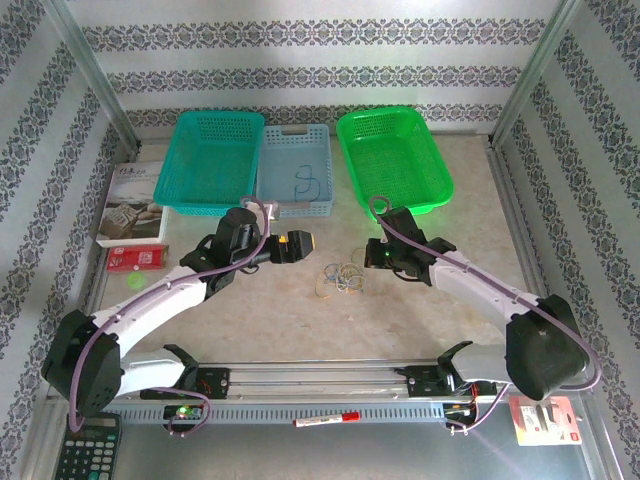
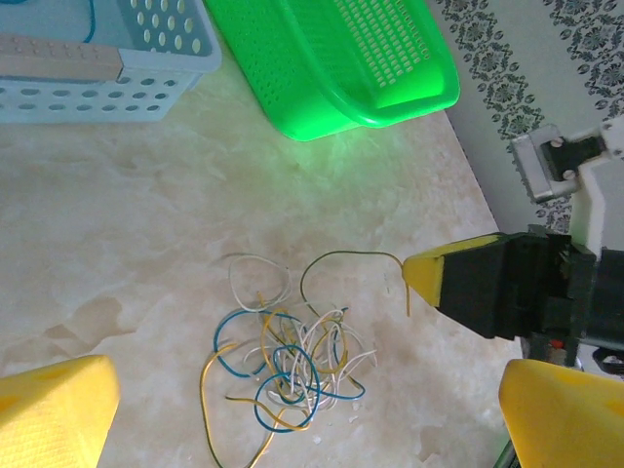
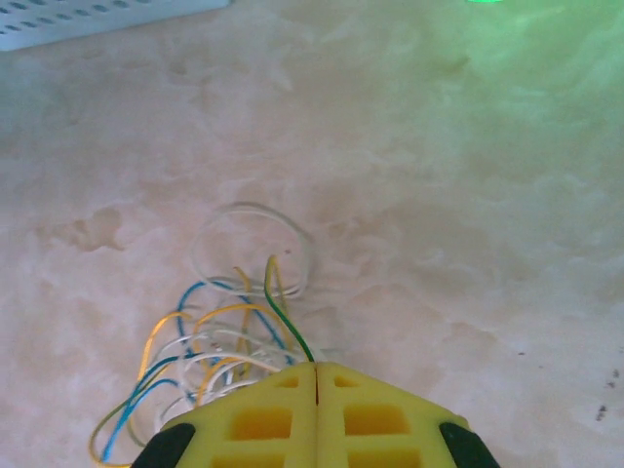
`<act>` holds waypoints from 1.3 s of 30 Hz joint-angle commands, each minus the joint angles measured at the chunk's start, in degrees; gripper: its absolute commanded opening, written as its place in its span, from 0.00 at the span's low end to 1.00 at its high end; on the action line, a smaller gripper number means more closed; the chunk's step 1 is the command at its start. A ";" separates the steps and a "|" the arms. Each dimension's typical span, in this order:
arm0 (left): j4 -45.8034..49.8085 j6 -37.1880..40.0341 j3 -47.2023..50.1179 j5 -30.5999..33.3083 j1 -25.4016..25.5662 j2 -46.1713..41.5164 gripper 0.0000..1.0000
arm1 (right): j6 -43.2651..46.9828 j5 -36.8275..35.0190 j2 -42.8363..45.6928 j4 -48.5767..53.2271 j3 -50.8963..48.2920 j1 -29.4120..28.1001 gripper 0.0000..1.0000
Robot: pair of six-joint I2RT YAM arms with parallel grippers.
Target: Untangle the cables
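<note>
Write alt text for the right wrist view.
The right end effector, its yellow fingers closed together, pinches a dark green cable that runs out of a loose tangle of white, blue and yellow cables on a pale marbled table. A corner of a light blue basket shows at the top left.

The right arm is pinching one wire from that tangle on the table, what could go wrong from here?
The right end effector is shut on one green wire at its very fingertips, so the thin wire may slip out when pulled. That wire runs back into the cables, and the open left end effector holds nothing down, so a pull could drag the whole bunch or tighten the tangle rather than free it.
</note>
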State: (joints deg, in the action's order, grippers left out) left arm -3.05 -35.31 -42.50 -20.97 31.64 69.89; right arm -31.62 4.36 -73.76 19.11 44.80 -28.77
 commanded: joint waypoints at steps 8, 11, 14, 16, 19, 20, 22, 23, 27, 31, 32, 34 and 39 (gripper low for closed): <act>-5.18 3.45 0.70 -2.14 2.89 3.01 1.00 | -2.61 5.09 8.24 1.14 6.05 -2.29 0.00; -6.37 4.56 1.27 -1.71 3.49 3.61 1.00 | -2.99 5.48 9.80 1.66 8.29 -3.18 0.00; -7.90 5.39 1.96 -1.05 3.79 4.06 1.00 | -3.39 6.02 10.77 1.89 10.49 -4.21 0.00; -8.78 6.06 2.24 -0.78 4.12 4.38 1.00 | -3.61 6.18 11.15 1.89 11.84 -4.99 0.00; -9.42 7.02 2.35 -0.33 4.57 4.83 1.00 | -3.93 6.12 11.74 1.82 13.96 -5.95 0.00; -9.52 7.32 2.43 -0.01 4.70 4.98 1.00 | -3.91 6.19 11.90 1.89 14.74 -6.23 0.00; -9.68 7.86 2.37 0.38 4.94 5.39 1.00 | -4.20 6.44 12.12 1.97 16.27 -6.64 0.00; -9.85 8.09 2.37 0.45 4.97 5.52 1.00 | -4.35 6.61 12.14 1.91 16.96 -6.94 0.00; -11.42 9.07 2.66 1.02 5.52 6.12 1.00 | -4.68 6.96 12.23 2.16 19.76 -8.08 0.00; -13.07 9.93 2.71 1.02 5.89 6.74 1.00 | -4.78 7.03 12.15 2.24 21.91 -9.18 0.00; -13.54 10.04 2.65 1.00 5.99 7.04 1.00 | -4.85 7.15 12.13 2.31 22.28 -9.42 0.00; -14.06 10.23 2.35 0.89 6.20 7.92 1.00 | -4.62 6.74 12.14 2.43 22.98 -9.92 0.00; -14.71 9.87 2.60 1.72 6.33 8.42 1.00 | -3.04 3.19 11.61 4.91 22.25 -10.16 0.00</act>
State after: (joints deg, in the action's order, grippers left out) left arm -14.31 -26.94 -40.60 -20.25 37.19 78.26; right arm -35.64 9.89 -62.61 21.71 66.28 -38.44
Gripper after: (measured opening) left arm 0.999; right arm 0.053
